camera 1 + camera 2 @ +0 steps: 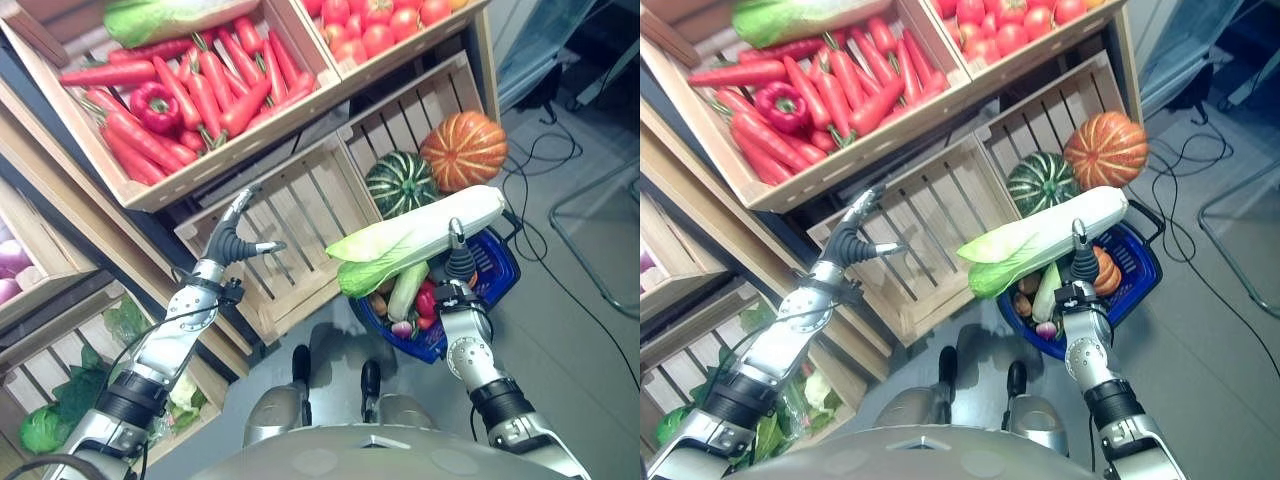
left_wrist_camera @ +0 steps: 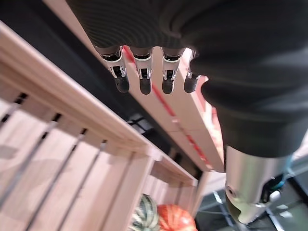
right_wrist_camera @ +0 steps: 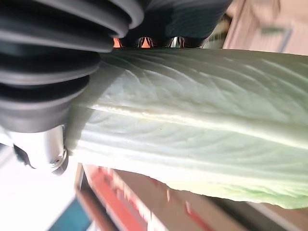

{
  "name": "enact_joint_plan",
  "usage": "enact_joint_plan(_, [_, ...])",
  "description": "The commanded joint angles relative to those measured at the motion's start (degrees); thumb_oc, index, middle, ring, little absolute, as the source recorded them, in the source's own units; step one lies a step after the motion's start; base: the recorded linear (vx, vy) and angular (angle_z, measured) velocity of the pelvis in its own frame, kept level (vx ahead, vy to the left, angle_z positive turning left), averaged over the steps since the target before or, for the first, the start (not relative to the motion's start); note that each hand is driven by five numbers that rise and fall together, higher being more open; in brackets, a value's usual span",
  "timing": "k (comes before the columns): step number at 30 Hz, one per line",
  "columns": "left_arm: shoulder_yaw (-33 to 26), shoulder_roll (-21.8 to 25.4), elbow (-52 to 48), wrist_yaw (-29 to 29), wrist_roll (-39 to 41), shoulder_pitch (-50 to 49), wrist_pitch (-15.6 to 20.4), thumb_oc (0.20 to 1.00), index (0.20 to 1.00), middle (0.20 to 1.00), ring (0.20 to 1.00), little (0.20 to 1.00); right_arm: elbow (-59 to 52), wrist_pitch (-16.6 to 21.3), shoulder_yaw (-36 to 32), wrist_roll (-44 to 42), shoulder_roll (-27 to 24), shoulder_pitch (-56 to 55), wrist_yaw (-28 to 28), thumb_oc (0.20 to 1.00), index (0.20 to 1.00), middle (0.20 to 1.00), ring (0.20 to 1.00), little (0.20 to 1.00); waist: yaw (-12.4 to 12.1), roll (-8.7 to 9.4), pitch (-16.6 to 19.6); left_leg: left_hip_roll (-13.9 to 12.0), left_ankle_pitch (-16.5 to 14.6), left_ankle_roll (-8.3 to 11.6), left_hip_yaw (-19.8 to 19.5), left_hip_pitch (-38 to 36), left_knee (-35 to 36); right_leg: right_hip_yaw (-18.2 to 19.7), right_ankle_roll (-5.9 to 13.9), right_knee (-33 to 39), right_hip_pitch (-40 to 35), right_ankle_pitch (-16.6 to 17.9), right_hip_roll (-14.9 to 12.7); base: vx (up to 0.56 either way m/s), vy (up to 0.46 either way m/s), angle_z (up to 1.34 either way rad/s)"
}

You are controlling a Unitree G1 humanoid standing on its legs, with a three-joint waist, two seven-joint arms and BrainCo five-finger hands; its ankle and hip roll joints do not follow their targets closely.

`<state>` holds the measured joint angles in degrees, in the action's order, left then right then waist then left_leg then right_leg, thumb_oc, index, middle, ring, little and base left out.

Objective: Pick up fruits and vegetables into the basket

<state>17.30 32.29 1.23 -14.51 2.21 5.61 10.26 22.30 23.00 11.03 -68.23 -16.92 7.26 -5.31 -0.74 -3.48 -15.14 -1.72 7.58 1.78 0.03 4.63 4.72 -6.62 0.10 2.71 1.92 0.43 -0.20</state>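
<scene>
My right hand (image 1: 459, 264) is shut on a long pale-green napa cabbage (image 1: 420, 240), held crosswise just above the blue basket (image 1: 503, 270) on the floor. Up close, the cabbage (image 3: 192, 139) lies across the palm with fingers curled over it. The basket holds several vegetables, among them a red pepper (image 1: 426, 300) and a small orange squash (image 1: 1106, 272). My left hand (image 1: 232, 238) is open with straight fingers (image 2: 144, 77), raised in front of an empty slatted crate (image 1: 290, 225), holding nothing.
Tilted wooden crates above hold long red chili peppers, a red pepper (image 1: 153, 105), another cabbage (image 1: 165, 15) and tomatoes (image 1: 375, 25). An orange pumpkin (image 1: 463, 150) and a green striped squash (image 1: 400, 183) sit in a lower crate behind the basket. Leafy greens (image 1: 60, 400) lie at lower left.
</scene>
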Motion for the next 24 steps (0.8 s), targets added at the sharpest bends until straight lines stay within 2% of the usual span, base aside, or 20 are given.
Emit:
enact_joint_plan(1, [-3.24, 0.51, 0.05, -4.77, 0.28, 5.54, 4.84, 1.000, 1.000, 1.000, 1.000, 1.000, -1.87, 5.76, -3.01, -1.73, -0.20, 5.90, 1.29, 0.200, 0.200, 0.200, 0.200, 0.200, 0.75, 1.26, -5.74, 2.87, -9.50, -0.92, 2.07, 2.24, -9.44, 0.63, 2.43, -9.95, 4.89, -3.33, -1.83, -0.16, -0.006, -0.05])
enact_joint_plan(4, [-2.92, 0.78, 0.45, -6.51, 0.99, 6.83, 5.15, 1.000, 1.000, 1.000, 1.000, 1.000, 0.78, 6.91, -5.13, -2.48, -1.13, 6.85, 3.06, 0.200, 0.200, 0.200, 0.200, 0.200, 0.74, 1.33, -9.16, 2.67, -10.68, -0.28, 2.12, 6.96, -16.36, 0.29, 1.97, -16.22, 8.82, -4.68, -2.22, -0.16, -0.037, -0.03])
enact_joint_plan(5, [-2.53, 0.90, 0.84, -7.04, 2.24, 7.55, 4.92, 1.000, 1.000, 1.000, 1.000, 1.000, 2.10, 7.44, -6.08, -1.63, -1.49, 7.40, 5.36, 0.200, 0.200, 0.200, 0.200, 0.200, 0.59, 1.41, -10.39, 2.91, -11.53, -0.09, 1.83, 9.30, -19.48, 0.28, 1.83, -18.62, 10.52, -5.32, -2.53, -0.09, -0.050, 0.06])
enact_joint_plan(10, [-0.21, 0.26, 2.12, -8.56, 4.12, 12.07, 4.61, 1.000, 1.000, 1.000, 1.000, 1.000, 10.74, 7.23, -10.31, 0.57, -4.80, 15.34, 13.17, 0.200, 0.200, 0.200, 0.200, 0.200, -0.16, 1.38, -14.34, 3.46, -12.92, 0.33, 2.12, 15.95, -25.25, -0.77, 1.59, -22.40, 15.68, -5.77, -3.12, -0.11, -0.046, 0.07])
enact_joint_plan(12, [1.29, -0.01, 2.27, -9.35, 4.34, 14.08, 4.45, 1.000, 1.000, 1.000, 1.000, 1.000, 14.65, 6.99, -10.94, 2.36, -6.46, 19.58, 18.18, 0.200, 0.200, 0.200, 0.200, 0.200, -0.56, 1.23, -14.65, 3.64, -13.39, 0.33, 1.93, 19.40, -27.47, -0.99, 1.43, -24.74, 19.04, -6.08, -3.27, -0.13, -0.034, 0.10])
enact_joint_plan(16, [4.95, -0.93, 2.74, -11.79, 4.48, 18.64, 3.72, 1.000, 1.000, 1.000, 1.000, 1.000, 21.15, 4.01, -12.52, 2.77, -9.59, 26.55, 25.93, 0.200, 0.200, 0.200, 0.200, 0.200, -1.53, 0.78, -14.65, 3.85, -15.24, 0.48, 2.29, 28.28, -33.85, -2.00, 1.01, -32.04, 27.52, -7.92, -4.09, -0.09, -0.035, 0.12])
enact_joint_plan(19, [5.78, -1.28, 3.08, -12.11, 4.77, 19.99, 3.61, 1.000, 1.000, 1.000, 1.000, 1.000, 22.63, 2.97, -12.60, 4.20, -10.37, 28.49, 28.03, 0.200, 0.200, 0.200, 0.200, 0.200, -1.83, 0.63, -14.65, 4.08, -16.05, 0.33, 2.39, 30.96, -36.24, -2.20, 0.97, -34.73, 30.28, -8.60, -4.52, -0.04, -0.029, 0.19])
enact_joint_plan(20, [7.12, -1.59, 3.41, -11.82, 3.98, 21.61, 3.42, 1.000, 1.000, 1.000, 1.000, 1.000, 25.04, 2.43, -12.64, 7.27, -11.69, 31.56, 31.53, 0.200, 0.200, 0.200, 0.200, 0.200, -2.23, 0.45, -14.65, 4.29, -16.86, 0.09, 2.72, 34.10, -38.97, -2.52, 1.00, -38.01, 33.66, -9.11, -5.16, -0.03, -0.029, 0.18])
enact_joint_plan(24, [8.59, -2.06, 3.61, -11.25, 4.51, 23.04, 2.82, 1.000, 1.000, 1.000, 1.000, 1.000, 26.02, 1.07, -12.75, 8.27, -13.16, 34.18, 34.41, 0.200, 0.200, 0.200, 0.200, 0.200, -2.62, 0.25, -14.65, 4.83, -18.11, -0.08, 2.95, 37.96, -42.45, -2.90, 1.15, -41.60, 37.63, -9.78, -5.56, 0.00, -0.012, 0.09])
